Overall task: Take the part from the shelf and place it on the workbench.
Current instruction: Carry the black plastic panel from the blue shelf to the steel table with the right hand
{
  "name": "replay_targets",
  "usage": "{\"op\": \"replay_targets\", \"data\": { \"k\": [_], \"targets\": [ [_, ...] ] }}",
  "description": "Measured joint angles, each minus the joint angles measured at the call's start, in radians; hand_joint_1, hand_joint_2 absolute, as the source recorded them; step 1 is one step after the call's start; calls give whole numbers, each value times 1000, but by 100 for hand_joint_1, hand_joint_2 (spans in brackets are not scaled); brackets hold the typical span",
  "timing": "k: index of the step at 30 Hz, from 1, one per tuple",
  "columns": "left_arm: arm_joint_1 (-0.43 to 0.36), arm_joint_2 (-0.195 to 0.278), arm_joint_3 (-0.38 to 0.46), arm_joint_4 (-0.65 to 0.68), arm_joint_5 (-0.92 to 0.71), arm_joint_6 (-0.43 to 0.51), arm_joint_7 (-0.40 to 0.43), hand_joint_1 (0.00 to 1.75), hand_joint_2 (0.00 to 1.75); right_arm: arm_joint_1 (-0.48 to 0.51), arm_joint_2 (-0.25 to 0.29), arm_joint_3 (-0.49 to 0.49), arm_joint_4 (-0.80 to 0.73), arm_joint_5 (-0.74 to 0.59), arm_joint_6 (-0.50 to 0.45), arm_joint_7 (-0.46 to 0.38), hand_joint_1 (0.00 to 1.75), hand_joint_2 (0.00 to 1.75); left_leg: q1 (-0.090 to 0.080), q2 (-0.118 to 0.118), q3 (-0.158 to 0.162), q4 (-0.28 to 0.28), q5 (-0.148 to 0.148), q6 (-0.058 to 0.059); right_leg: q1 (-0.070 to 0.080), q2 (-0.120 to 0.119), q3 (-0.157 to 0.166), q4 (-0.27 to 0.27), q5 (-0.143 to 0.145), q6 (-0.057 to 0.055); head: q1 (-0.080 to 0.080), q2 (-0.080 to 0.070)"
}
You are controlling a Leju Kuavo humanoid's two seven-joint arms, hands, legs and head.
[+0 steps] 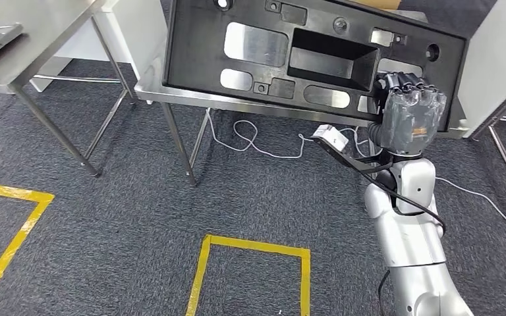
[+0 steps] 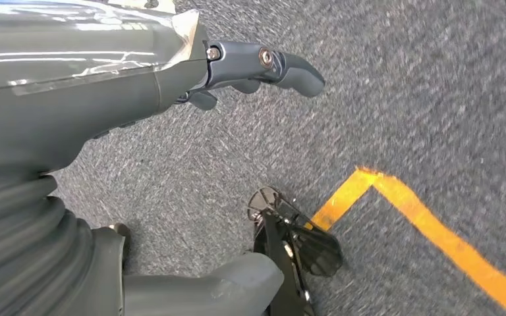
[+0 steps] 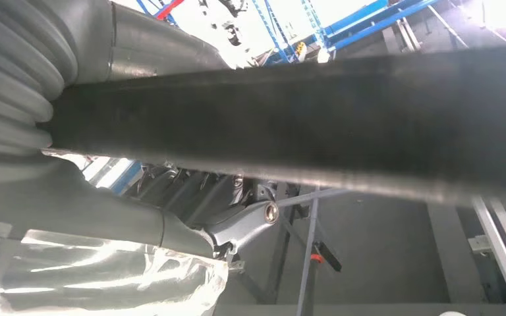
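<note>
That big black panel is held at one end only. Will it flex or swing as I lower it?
The black panel looks like rigid moulded plastic with ribs and cut-outs, so probably stiff and fairly light. The right robot hand grips only its near right edge, so it may pivot. Its far end seems to be over the steel table.

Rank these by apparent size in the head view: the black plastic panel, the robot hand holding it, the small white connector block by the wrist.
1. Black plastic panel
2. Right robot hand
3. Small white connector block
</note>
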Motion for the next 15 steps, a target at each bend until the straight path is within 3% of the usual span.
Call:
{"op": "replay_targets", "data": {
  "k": [1, 2, 3, 5, 7, 9, 10, 12, 13, 15],
  "targets": [
    [1, 1, 0, 0, 0, -1, 0, 0, 175, -1, 1, 3, 6, -1, 0, 0, 175, 175, 0, -3, -19, 24, 3, 1, 2, 15, 1, 0, 0, -1, 0, 0],
    [2, 1, 0, 0, 0, -2, 0, 0, 175, -1, 2, 4, 11, -1, 0, -1, 175, 175, 0, -5, -19, 8, 27, 3, 3, 30, 3, 1, 0, -1, 0, 0],
    [2, 1, 0, 0, 0, -3, 0, 0, 175, -1, 2, 5, 15, -1, 0, -2, 175, 175, 0, -10, -1, -45, 68, 6, 4, 45, 5, 1, 0, -1, 0, 0],
    [2, 4, 0, 0, 0, -4, 0, 0, 175, -3, 3, 7, 22, -1, 0, -3, 175, 175, 4, -53, 56, -185, 142, 15, 7, 71, 6, 3, -1, 2, 0, 0],
    [2, 6, -1, 0, 0, -4, 0, 0, 175, -6, 3, 7, 28, -2, 0, -3, 175, 175, 3, -82, 85, -254, 164, 21, 8, 93, 0, 3, -1, 10, 1, 0],
    [1, 6, -1, 0, 0, -5, 0, 0, 175, -7, 2, 8, 32, -2, 0, -3, 175, 175, -1, -62, 91, -263, 163, 29, 9, 113, -7, 0, 1, 25, 1, 0],
    [0, 6, -1, 0, 0, -5, 0, 0, 175, -7, 0, 8, 33, -2, 0, -3, 175, 175, -1, -50, 97, -270, 166, 35, 10, 102, -12, 4, -1, 30, 1, 0],
    [-1, 6, -1, 0, 1, -7, -1, 0, 175, -11, -3, 9, 34, -2, 0, -4, 175, 175, 2, -23, 108, -284, 171, 48, 14, 43, -44, 60, -26, 34, 6, 0],
    [0, 6, -1, 0, 2, -11, -4, 0, 175, -14, -3, 10, 36, -3, 0, -6, 175, 175, 1, -11, 111, -286, 171, 51, 12, 10, -73, 118, -50, 34, 9, 0],
    [1, 6, -1, 0, 7, -23, -13, 0, 175, -17, -2, 12, 41, -10, 0, -13, 175, 175, 0, 14, 112, -286, 168, 53, 7, -13, -144, 247, -94, 37, 12, 0]
  ]
}}
